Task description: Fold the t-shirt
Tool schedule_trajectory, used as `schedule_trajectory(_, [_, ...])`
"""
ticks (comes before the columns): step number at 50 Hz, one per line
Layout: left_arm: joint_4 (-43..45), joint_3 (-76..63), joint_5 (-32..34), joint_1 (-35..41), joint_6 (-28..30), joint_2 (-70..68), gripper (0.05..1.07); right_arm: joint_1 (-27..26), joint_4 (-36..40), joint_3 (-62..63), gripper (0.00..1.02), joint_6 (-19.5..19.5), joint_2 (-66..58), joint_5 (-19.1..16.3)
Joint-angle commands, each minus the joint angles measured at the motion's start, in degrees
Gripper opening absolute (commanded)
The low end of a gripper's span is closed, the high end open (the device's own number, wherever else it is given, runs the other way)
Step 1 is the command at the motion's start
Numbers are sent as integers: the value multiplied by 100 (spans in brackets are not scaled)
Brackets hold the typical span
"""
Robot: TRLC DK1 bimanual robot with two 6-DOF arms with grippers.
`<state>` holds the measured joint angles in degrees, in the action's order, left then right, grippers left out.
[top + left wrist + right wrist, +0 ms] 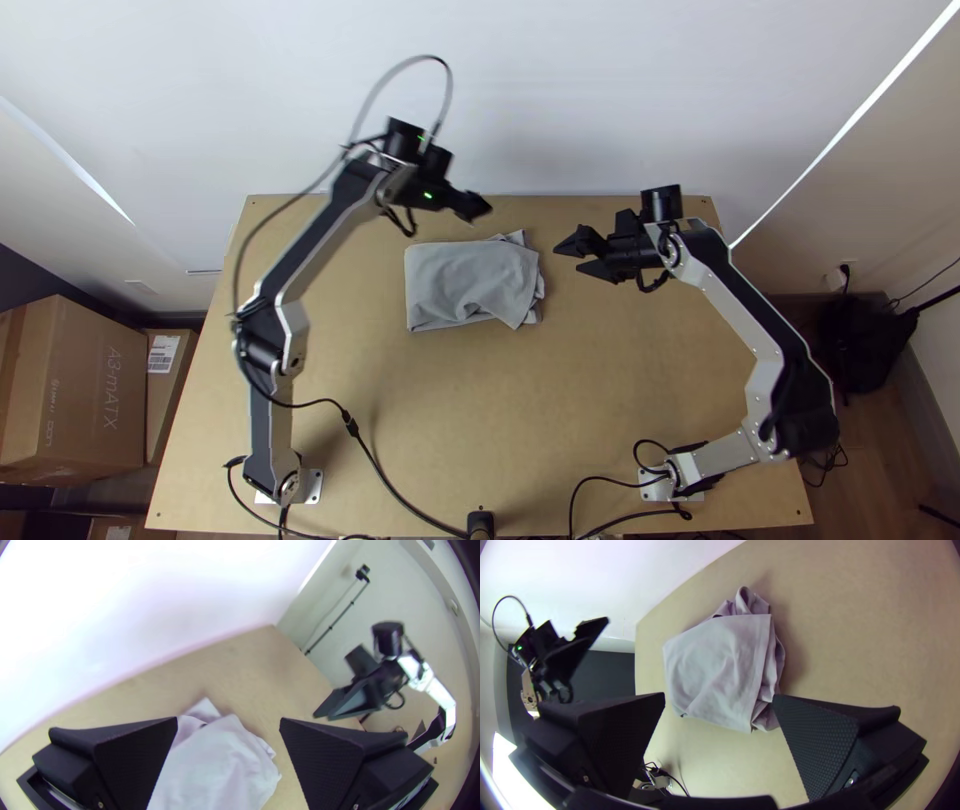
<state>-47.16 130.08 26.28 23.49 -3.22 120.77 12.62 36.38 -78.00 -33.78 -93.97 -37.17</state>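
Cardboard boxes (80, 390) stand left of our tabletop (420, 430). Next we see the left gripper (480, 207) raised near the far edge of the grey t-shirt (465, 280), its jaws open and empty. Our t-shirt lies folded into a rumpled rectangle, loose layers poking out at its right end. Right of it we have the right gripper (567, 258), jaws apart, holding nothing.

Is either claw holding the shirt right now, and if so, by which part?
Nothing is held: the left claw and the right claw are both open, and the folded grey shirt lies on the table.
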Motion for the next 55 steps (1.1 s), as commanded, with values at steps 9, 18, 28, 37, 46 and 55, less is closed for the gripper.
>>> schedule_trajectory(9, [-725,44,17,-1074,85,-1302,103,100,-114,-954,99,91,-1457,219])
schedule_trajectory(18, [-988,44,17,-1716,103,-1750,103,223,-122,-1323,91,65,-2169,210])
schedule_trajectory(28, [-1191,44,17,-2085,120,-2014,103,285,-105,-1631,71,21,-2758,201])
schedule_trajectory(37, [-1314,44,17,-2287,120,-2154,103,320,-87,-1860,54,-15,-3153,192])
schedule_trajectory(46, [-1393,8,17,-2463,120,-2277,103,355,-96,-2000,1,29,-3259,201])
schedule_trajectory(55, [-1454,0,17,-2559,120,-2339,103,364,-87,-2255,2,56,-3224,201])
